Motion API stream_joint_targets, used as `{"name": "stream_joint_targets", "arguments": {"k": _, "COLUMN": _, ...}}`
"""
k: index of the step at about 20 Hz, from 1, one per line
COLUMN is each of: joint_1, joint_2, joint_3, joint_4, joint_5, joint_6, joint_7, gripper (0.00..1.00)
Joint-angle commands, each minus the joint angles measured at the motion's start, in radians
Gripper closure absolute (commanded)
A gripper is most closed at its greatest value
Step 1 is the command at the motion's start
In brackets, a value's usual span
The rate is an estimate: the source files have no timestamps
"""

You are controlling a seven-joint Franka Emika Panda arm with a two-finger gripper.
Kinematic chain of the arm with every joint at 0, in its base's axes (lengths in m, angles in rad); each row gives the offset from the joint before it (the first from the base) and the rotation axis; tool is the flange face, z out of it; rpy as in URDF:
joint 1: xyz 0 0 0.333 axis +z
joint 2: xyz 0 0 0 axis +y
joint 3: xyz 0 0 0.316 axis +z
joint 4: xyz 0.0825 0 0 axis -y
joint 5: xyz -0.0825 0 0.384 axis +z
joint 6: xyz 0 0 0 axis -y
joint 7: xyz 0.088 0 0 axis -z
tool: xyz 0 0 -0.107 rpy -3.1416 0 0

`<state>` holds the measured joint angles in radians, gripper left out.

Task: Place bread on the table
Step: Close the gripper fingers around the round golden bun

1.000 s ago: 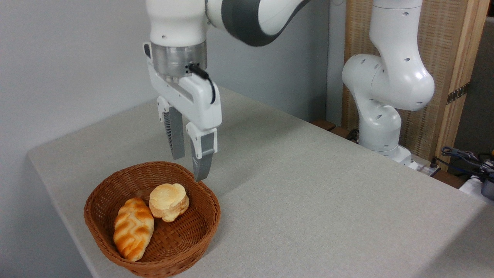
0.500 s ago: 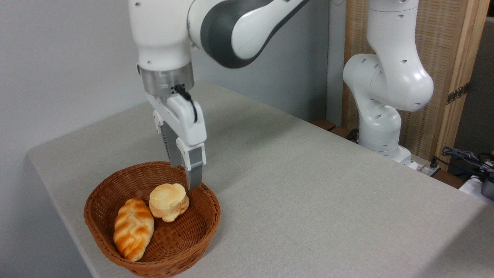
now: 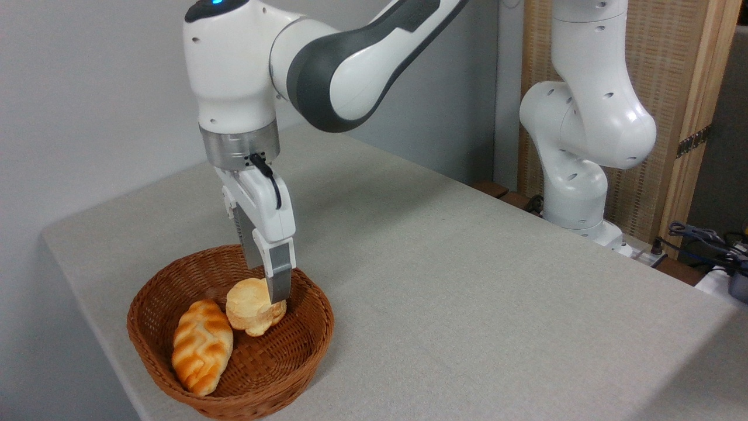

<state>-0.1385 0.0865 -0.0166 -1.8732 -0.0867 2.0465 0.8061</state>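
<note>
Wicker weave holds both baked goods at the near left: a brown basket (image 3: 175, 327) sits on the table (image 3: 467, 280), with a golden braided loaf (image 3: 201, 345) on its left side and the bread (image 3: 252, 307), the pale round bun, leaning against that loaf just to the right. Straight above the bun, the gripper (image 3: 272, 292) points down into the basket, one finger (image 3: 279, 286) overlapping the bun's right edge, seemingly to straddle it. Its opening is hidden edge-on; nothing looks lifted. Bare cloth stretches right, likely the drop spot.
</note>
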Motion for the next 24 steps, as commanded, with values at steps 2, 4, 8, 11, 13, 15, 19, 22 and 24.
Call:
{"name": "stream_joint_targets", "arguments": {"k": 2, "joint_1": 0.000, "joint_2": 0.030, "joint_3": -0.003, "joint_4": 0.011, "joint_5": -0.015, "joint_6": 0.047, "joint_7": 0.008, "gripper": 0.00}}
{"name": "stream_joint_targets", "arguments": {"k": 4, "joint_1": 0.000, "joint_2": 0.039, "joint_3": -0.003, "joint_4": 0.012, "joint_5": -0.015, "joint_6": 0.066, "joint_7": 0.007, "gripper": 0.00}}
{"name": "stream_joint_targets", "arguments": {"k": 8, "joint_1": -0.001, "joint_2": 0.056, "joint_3": -0.017, "joint_4": 0.012, "joint_5": -0.013, "joint_6": 0.083, "joint_7": 0.008, "gripper": 0.00}}
{"name": "stream_joint_targets", "arguments": {"k": 11, "joint_1": -0.001, "joint_2": 0.065, "joint_3": -0.020, "joint_4": 0.012, "joint_5": -0.008, "joint_6": 0.083, "joint_7": 0.008, "gripper": 0.00}}
{"name": "stream_joint_targets", "arguments": {"k": 13, "joint_1": -0.001, "joint_2": 0.067, "joint_3": -0.022, "joint_4": 0.012, "joint_5": -0.008, "joint_6": 0.083, "joint_7": 0.008, "gripper": 0.00}}
{"name": "stream_joint_targets", "arguments": {"k": 15, "joint_1": -0.001, "joint_2": 0.073, "joint_3": -0.022, "joint_4": 0.012, "joint_5": -0.007, "joint_6": 0.084, "joint_7": 0.008, "gripper": 0.00}}
{"name": "stream_joint_targets", "arguments": {"k": 19, "joint_1": -0.001, "joint_2": 0.076, "joint_3": -0.042, "joint_4": 0.012, "joint_5": -0.005, "joint_6": 0.084, "joint_7": 0.004, "gripper": 0.00}}
{"name": "stream_joint_targets", "arguments": {"k": 22, "joint_1": -0.001, "joint_2": 0.085, "joint_3": -0.045, "joint_4": 0.012, "joint_5": -0.004, "joint_6": 0.084, "joint_7": 0.007, "gripper": 0.11}}
{"name": "stream_joint_targets", "arguments": {"k": 24, "joint_1": -0.001, "joint_2": 0.085, "joint_3": -0.046, "joint_4": 0.012, "joint_5": -0.004, "joint_6": 0.083, "joint_7": 0.008, "gripper": 0.35}}
